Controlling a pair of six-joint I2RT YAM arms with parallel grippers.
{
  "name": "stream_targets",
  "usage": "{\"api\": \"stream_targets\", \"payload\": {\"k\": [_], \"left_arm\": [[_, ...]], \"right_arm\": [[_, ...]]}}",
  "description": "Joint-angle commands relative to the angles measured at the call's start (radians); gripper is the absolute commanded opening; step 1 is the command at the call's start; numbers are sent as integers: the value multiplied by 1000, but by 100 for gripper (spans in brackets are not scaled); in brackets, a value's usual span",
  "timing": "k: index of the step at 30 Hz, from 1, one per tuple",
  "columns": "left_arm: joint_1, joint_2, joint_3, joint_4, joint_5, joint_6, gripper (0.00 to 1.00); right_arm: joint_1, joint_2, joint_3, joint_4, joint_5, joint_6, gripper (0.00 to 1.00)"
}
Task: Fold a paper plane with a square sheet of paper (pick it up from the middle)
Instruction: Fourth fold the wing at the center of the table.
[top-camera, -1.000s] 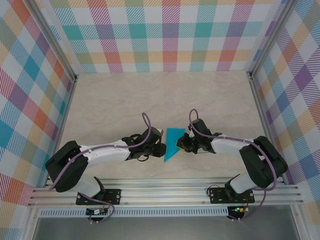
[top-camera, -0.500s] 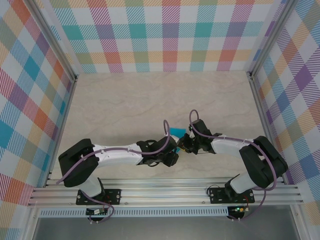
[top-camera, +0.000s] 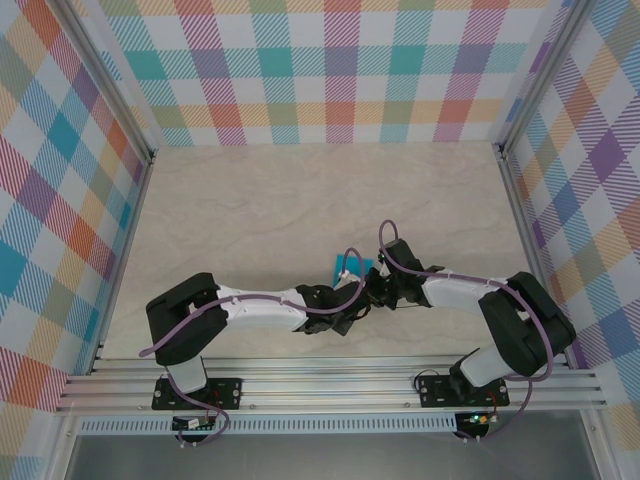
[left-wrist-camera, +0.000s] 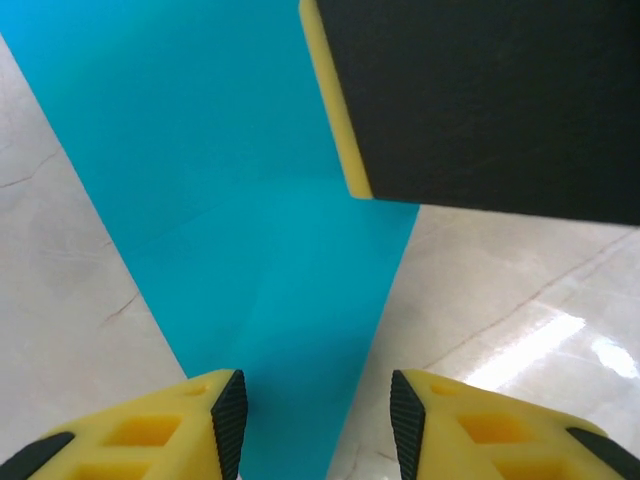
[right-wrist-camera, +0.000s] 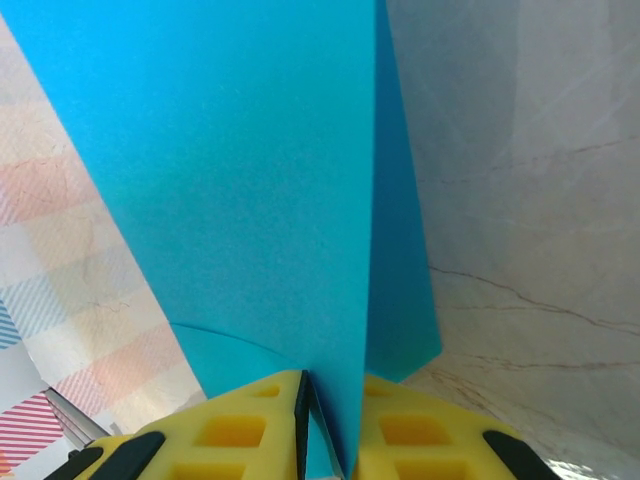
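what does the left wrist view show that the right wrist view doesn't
Left wrist, not right wrist: the left pincer with jaws apart over the teal-blue paper sheet, plus a black block with a yellow edge at the upper right. Right wrist, not left wrist: the right pincer shut on an upright fold of that sheet, plus a pastel plaid wall at the left. Both: the teal-blue sheet and the beige marbled tabletop.
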Motion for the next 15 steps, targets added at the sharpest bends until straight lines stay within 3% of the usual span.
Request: {"api": "stream_targets", "payload": {"k": [1,15], "left_arm": [[-20,22,18,-30,-48,1,43],[-23,-37,-78,68,-41,-11,39]], "right_arm": [[4,-14,40,-3,-27,-10,17],[4,-23,65,-21,-44,-1,20]]}}
